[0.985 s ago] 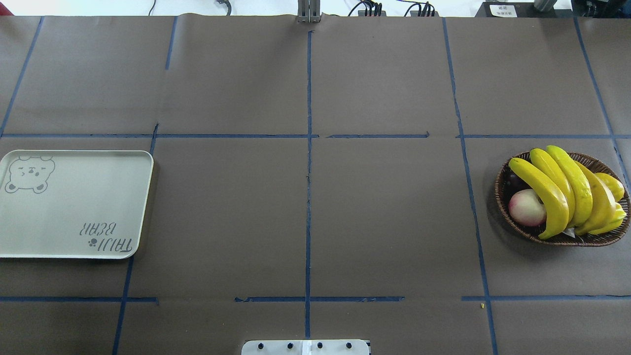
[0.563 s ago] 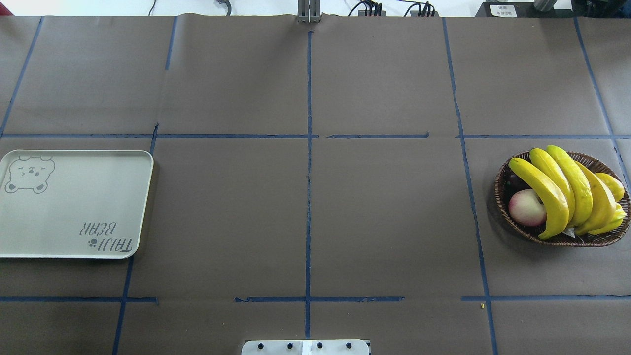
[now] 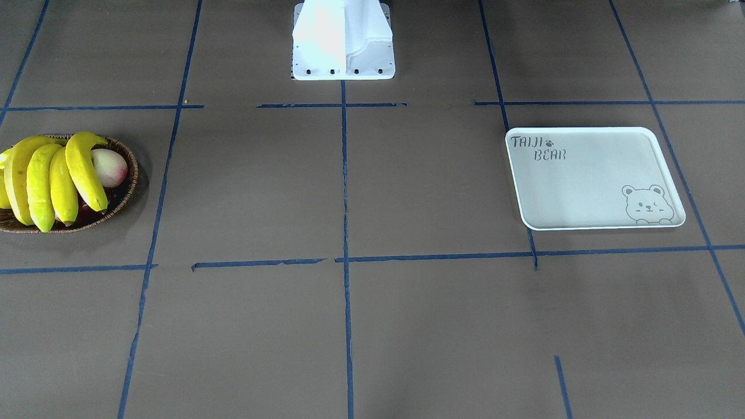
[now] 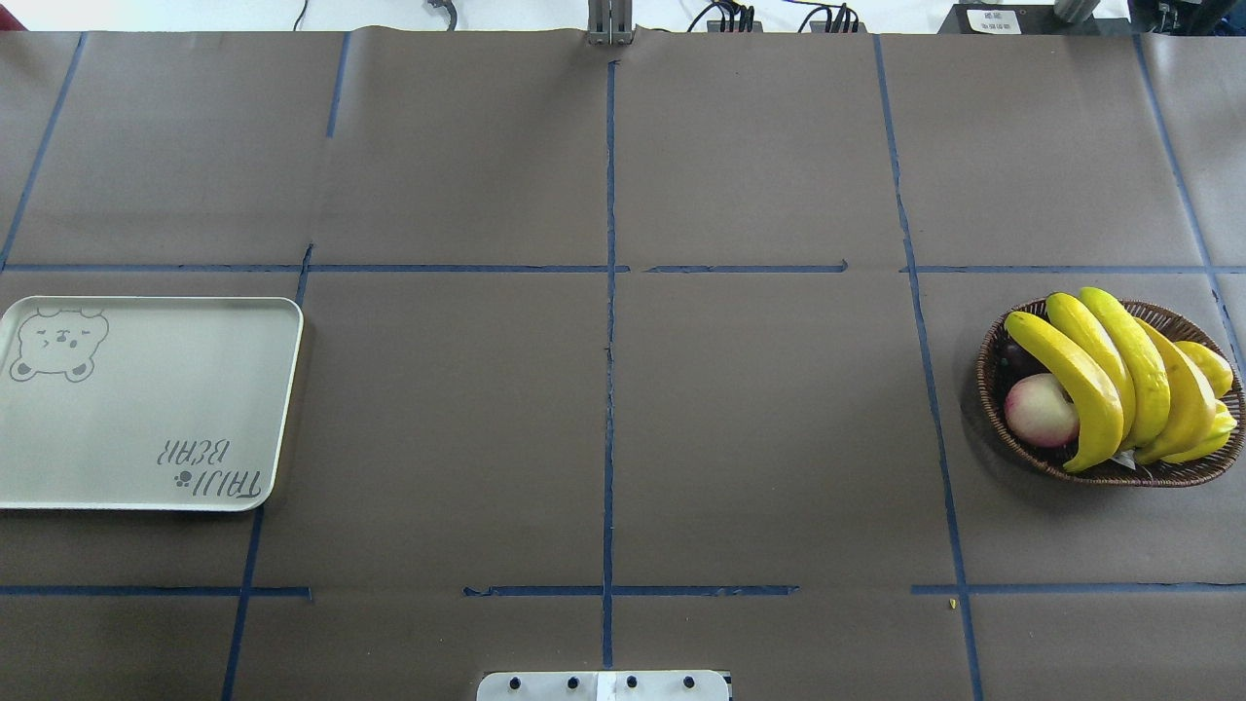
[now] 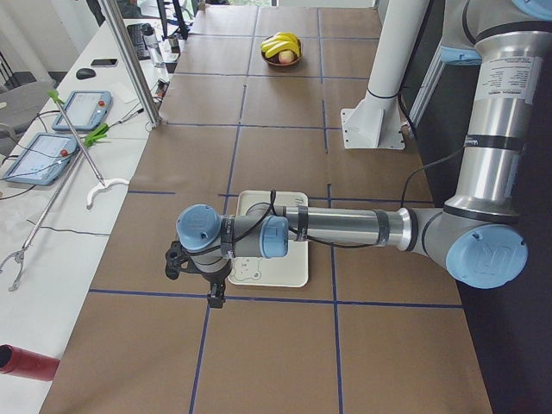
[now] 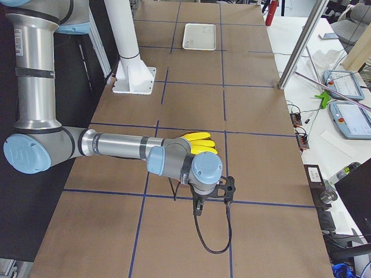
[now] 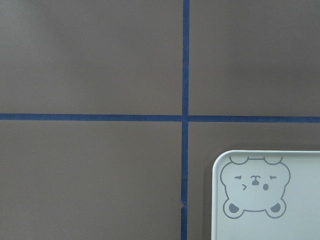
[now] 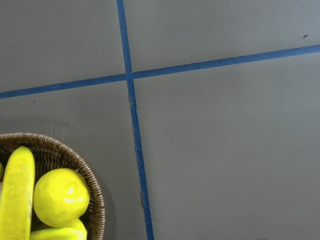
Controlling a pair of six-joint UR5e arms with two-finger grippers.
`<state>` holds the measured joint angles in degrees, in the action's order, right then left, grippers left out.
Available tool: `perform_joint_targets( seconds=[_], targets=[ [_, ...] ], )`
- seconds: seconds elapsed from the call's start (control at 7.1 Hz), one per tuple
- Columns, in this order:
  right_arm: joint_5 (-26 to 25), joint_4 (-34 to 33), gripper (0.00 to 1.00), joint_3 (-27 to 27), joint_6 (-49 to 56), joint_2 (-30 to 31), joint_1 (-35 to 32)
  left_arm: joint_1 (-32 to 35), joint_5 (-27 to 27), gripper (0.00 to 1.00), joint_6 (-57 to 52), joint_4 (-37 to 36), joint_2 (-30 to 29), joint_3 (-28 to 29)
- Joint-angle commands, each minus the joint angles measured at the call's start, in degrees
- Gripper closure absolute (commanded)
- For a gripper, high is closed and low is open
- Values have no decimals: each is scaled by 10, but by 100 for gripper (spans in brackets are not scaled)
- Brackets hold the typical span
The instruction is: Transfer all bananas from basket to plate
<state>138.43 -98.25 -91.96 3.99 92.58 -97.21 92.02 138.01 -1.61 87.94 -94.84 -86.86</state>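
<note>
Several yellow bananas [image 4: 1100, 375] lie in a bunch in the brown wicker basket [image 4: 1154, 477] at the table's right end; they also show in the front view [image 3: 52, 177]. The white bear-printed plate [image 4: 146, 409] sits empty at the left end. My left gripper [image 5: 195, 280] hangs beyond the plate's [image 5: 285, 267] bear corner, seen only in the left side view. My right gripper [image 6: 211, 197] hangs beside the bananas [image 6: 197, 143], past the basket, seen only in the right side view. I cannot tell whether either is open or shut. The right wrist view shows the basket's rim [image 8: 75, 155].
A pink-cream apple [image 4: 1040, 409] and a round yellow lemon-like fruit [image 8: 61, 196] share the basket. The robot's white base [image 3: 343, 41] stands at mid-table. Blue tape lines cross the brown table cover. A side bench holds tablets [image 5: 78, 108].
</note>
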Motion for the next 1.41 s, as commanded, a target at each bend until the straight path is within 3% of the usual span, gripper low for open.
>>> perform_joint_targets(
  seconds=[0.0,0.28,0.84,1.13,1.27],
  targets=[
    [0,1,0,-5,-1,-3,1,-1,1,0,0,2,-1,-1],
    [-33,1,0,-30,-3,-5,28,-1,1,0,0,4,-1,-2],
    [-31,-3,0,-25,-40,-48,35,-1,1,0,1,5,0,-9],
    [-26,82,0,-51,-53,-23,60,-1,0,0,1,8,0,-10],
    [-10,112,0,-81,-140,-1,92,-1,0,0,2,8,-1,-11]
  ],
)
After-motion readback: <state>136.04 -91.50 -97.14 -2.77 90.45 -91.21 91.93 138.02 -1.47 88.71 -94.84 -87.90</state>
